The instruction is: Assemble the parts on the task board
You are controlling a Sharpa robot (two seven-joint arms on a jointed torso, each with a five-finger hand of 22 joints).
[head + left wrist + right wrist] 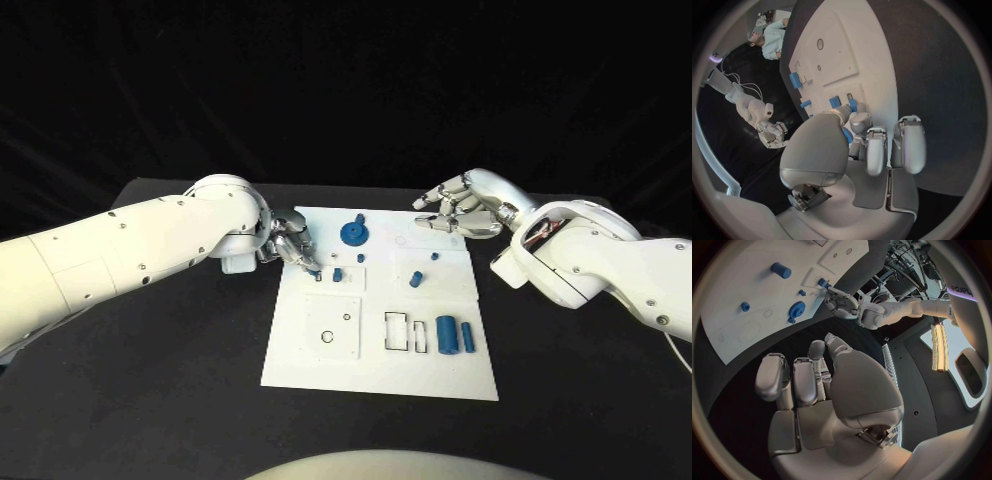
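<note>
The white task board (382, 352) lies in the middle of the table. My left hand (289, 245) is at the board's upper left edge, its fingertips down over the board. There it pinches a small blue part (846, 135) between thumb and a finger. Beside it stand small blue pegs (338, 273) and a blue round gear-like part (355, 235). My right hand (462, 210) hovers over the board's far right corner with fingers loosely bent, holding nothing (817, 390). Two blue cylinders (449, 335) lie at the board's lower right.
More small blue pegs (415, 278) stand mid-board, right of centre. Outlined recesses (395, 331) mark the board's lower half. The black table (173, 380) spreads wide on both sides of the board.
</note>
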